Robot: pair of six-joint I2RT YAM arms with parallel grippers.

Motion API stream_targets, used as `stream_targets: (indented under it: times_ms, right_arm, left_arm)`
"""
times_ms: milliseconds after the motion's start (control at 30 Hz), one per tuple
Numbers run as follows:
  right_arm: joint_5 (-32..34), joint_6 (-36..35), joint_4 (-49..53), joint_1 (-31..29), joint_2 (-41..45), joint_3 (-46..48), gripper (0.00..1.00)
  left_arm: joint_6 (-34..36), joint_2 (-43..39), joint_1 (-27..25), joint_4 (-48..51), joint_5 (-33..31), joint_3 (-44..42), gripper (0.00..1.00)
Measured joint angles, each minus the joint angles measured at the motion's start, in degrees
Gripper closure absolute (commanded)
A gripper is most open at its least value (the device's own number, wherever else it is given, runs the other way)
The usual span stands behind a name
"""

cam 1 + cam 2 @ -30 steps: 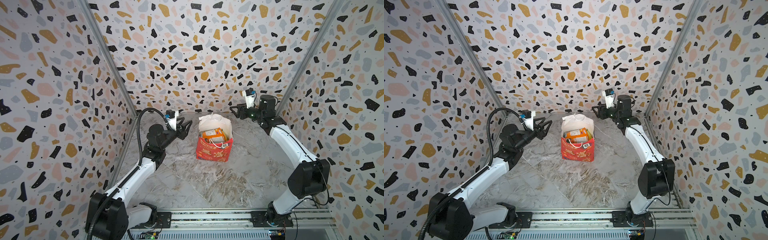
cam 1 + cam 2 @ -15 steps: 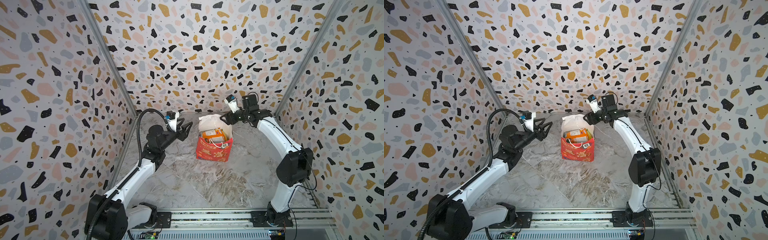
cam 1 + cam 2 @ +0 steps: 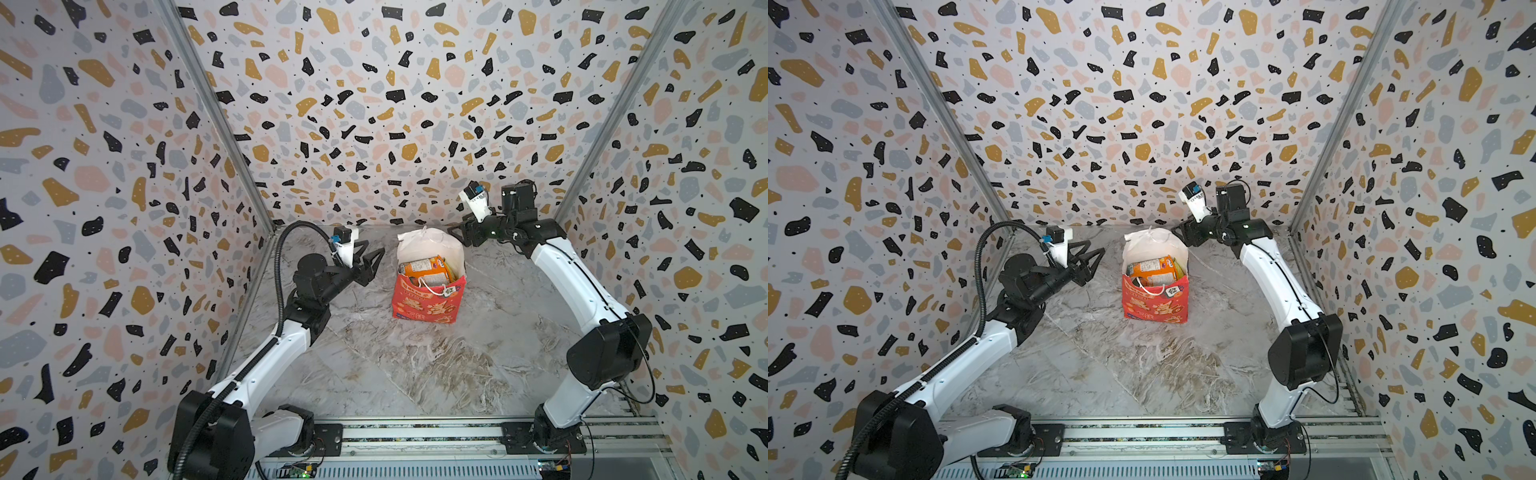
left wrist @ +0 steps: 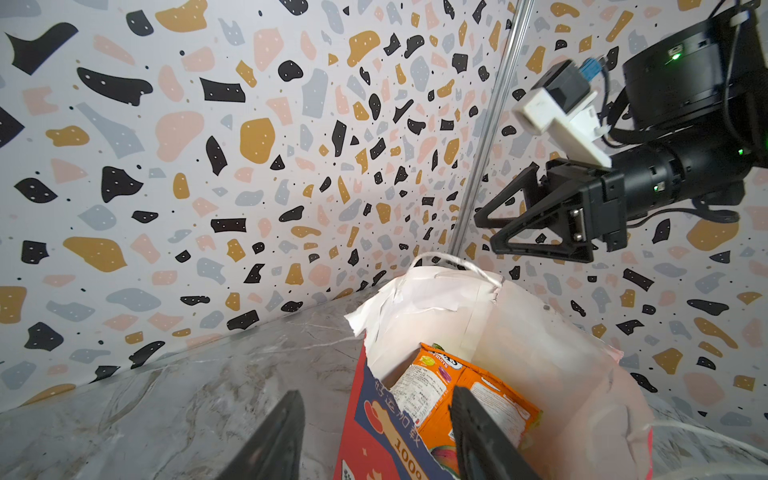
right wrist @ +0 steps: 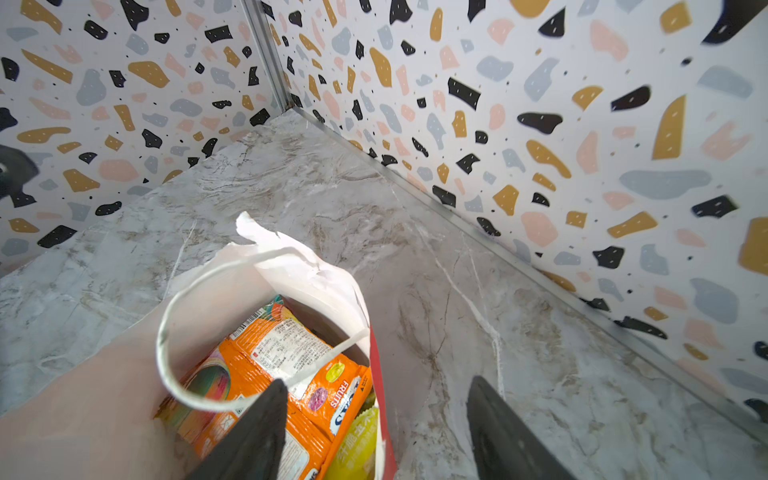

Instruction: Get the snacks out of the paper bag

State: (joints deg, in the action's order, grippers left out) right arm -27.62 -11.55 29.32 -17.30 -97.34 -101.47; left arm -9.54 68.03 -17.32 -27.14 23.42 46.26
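The red paper bag (image 3: 428, 307) (image 3: 1156, 309) stands upright and open at the back middle of the table. Inside it lie the snacks: an orange packet (image 3: 424, 268) (image 3: 1152, 270) (image 4: 469, 386) (image 5: 270, 353) on top, with a yellow-green packet (image 5: 357, 449) beside it. My left gripper (image 3: 374, 266) (image 3: 1094, 266) (image 4: 376, 395) hovers open just left of the bag, apart from it. My right gripper (image 3: 459, 235) (image 3: 1177, 232) (image 5: 378, 382) hangs open over the bag's back right corner. Neither holds anything.
The bag's rim (image 5: 299, 266) is torn and crumpled, and a white cord handle (image 5: 166, 332) loops over the opening. Patterned walls close in the back and both sides. Marble tabletop (image 3: 415, 365) lies in front of the bag.
The right arm has shifted slightly toward the bag. The left gripper has barely moved.
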Motion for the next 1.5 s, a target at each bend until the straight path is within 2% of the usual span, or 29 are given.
stream_targets:
  times_ms: [167, 567, 667, 733, 767, 933, 1067, 1300, 1433, 1500]
  right_arm:
    - [1.31, -3.82, 3.91, -0.11, -2.03, -3.54, 0.33]
    - [4.07, -9.55, 8.50, -3.13, -8.24, -4.72, 0.29]
    - [4.57, -9.97, 8.35, -4.02, -10.01, -6.67, 0.35]
    - [5.03, -10.25, 8.26, -4.48, -11.89, -8.98, 0.46]
    - [5.27, -10.25, 8.46, -4.61, -13.03, -10.51, 0.49]
    - [6.47, -10.56, 11.37, -4.46, -20.24, -20.22, 0.47]
    - [6.45, -11.50, 14.08, -4.28, -23.10, -23.65, 0.45]
    - [4.61, -12.92, 17.18, -3.98, -23.17, -24.61, 0.58]
    - [4.46, -13.14, 18.10, -3.87, -23.15, -24.59, 0.59]
    - [4.50, -13.07, 18.34, -3.69, -23.15, -24.59, 0.64]
  left_arm:
    - [0.15, 0.02, 0.00, -0.13, -0.07, -0.11, 0.42]
    - [1.05, 0.26, 0.00, -0.11, -0.04, -0.15, 0.42]
    - [1.07, 0.26, 0.00, -0.11, -0.04, -0.15, 0.42]
    - [1.18, 0.26, 0.00, -0.07, -0.07, -0.15, 0.42]
    - [1.22, 0.26, 0.00, -0.04, -0.09, -0.15, 0.42]
    - [1.42, 0.26, 0.00, 0.11, -0.20, -0.15, 0.42]
    - [1.60, 0.26, 0.00, 0.15, -0.37, -0.15, 0.42]
    - [2.08, 0.26, 0.00, 0.20, -0.42, -0.15, 0.42]
    - [2.34, 0.26, 0.00, 0.17, -0.50, -0.15, 0.42]
    - [2.38, 0.26, 0.00, 0.17, -0.55, -0.15, 0.42]
